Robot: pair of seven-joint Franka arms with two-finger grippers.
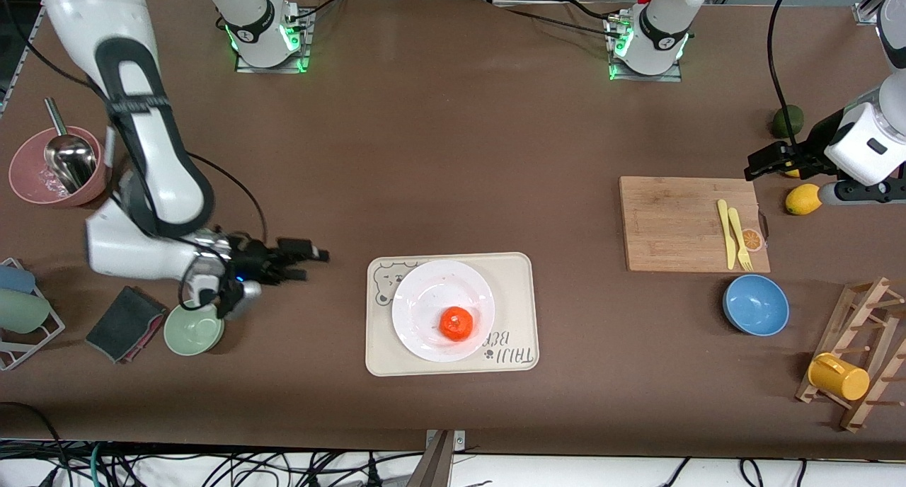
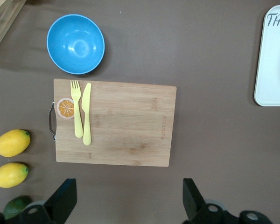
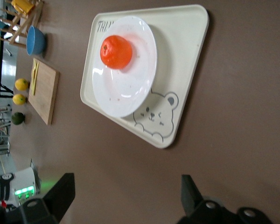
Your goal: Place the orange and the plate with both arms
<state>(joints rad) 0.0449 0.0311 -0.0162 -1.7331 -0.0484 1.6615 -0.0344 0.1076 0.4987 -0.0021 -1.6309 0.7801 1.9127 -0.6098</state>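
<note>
The orange (image 1: 456, 323) rests on the white plate (image 1: 432, 296), which lies on the cream bear-print tray (image 1: 517, 282) near the front middle of the table. The right wrist view shows the orange (image 3: 116, 51) on the plate (image 3: 130, 88). My right gripper (image 1: 309, 259) is open and empty, over bare table beside the tray toward the right arm's end. My left gripper (image 1: 756, 163) is open and empty, over the table by the cutting board's (image 1: 679, 221) corner at the left arm's end. In the left wrist view its fingers (image 2: 65, 196) frame bare table beside the board (image 2: 126, 126).
A yellow fork and knife (image 1: 732, 233) lie on the board. A blue bowl (image 1: 755, 304), two lemons (image 1: 803, 199), an avocado (image 1: 787, 121) and a wooden rack with a yellow cup (image 1: 839, 376) are at the left arm's end. A green bowl (image 1: 191, 329), dark cloth (image 1: 126, 324) and pink bowl (image 1: 32, 182) are at the right arm's end.
</note>
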